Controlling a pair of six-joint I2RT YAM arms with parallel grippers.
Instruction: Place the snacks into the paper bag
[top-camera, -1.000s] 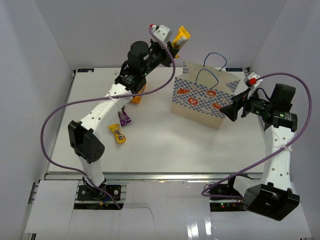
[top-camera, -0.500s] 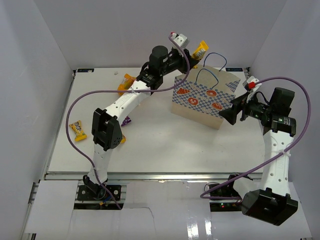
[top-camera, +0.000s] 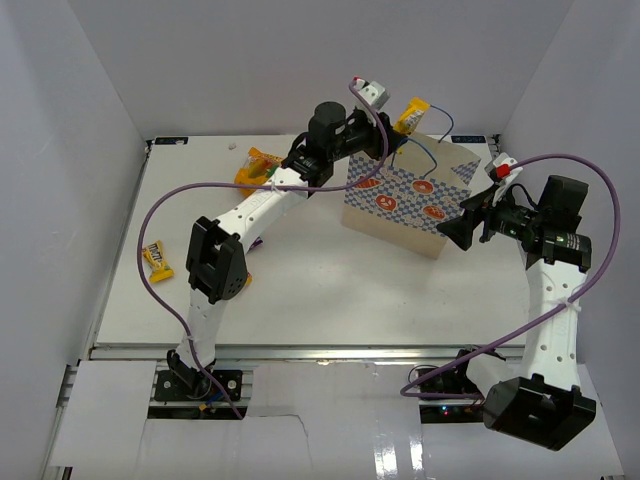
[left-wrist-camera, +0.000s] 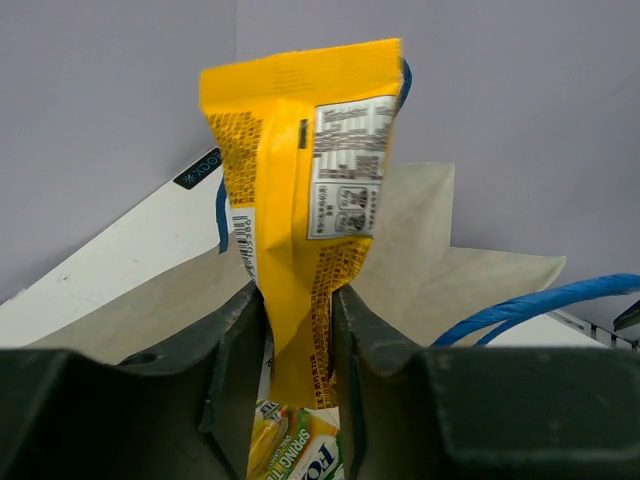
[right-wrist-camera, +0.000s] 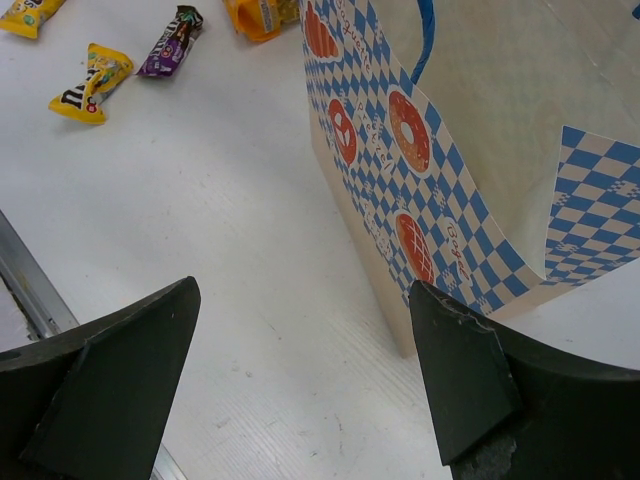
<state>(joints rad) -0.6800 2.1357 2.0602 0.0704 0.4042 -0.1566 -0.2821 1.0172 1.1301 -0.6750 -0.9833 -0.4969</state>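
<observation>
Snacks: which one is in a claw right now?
The yellow-orange packet, pinched in the left claw over the paper bag; the purple candy packet and orange bag lie loose on the table.

The left gripper (top-camera: 398, 125) is raised over the open mouth of the upright cream paper bag with a blue-white checkered band (top-camera: 405, 205). It pinches a yellow crinkly snack packet (top-camera: 410, 113), which sticks up past the fingertips, above the blue cord handles (top-camera: 425, 150). The right gripper (top-camera: 455, 228), jaws spread, sits just beside the bag's right end, pointing at it. An orange crinkly snack bag (top-camera: 256, 166) lies on the white table (top-camera: 330, 290) at far left, touching the left arm's outline. A small yellow wrapped bar (top-camera: 157, 259) lies near the table's left edge, well apart from the bag.
</observation>
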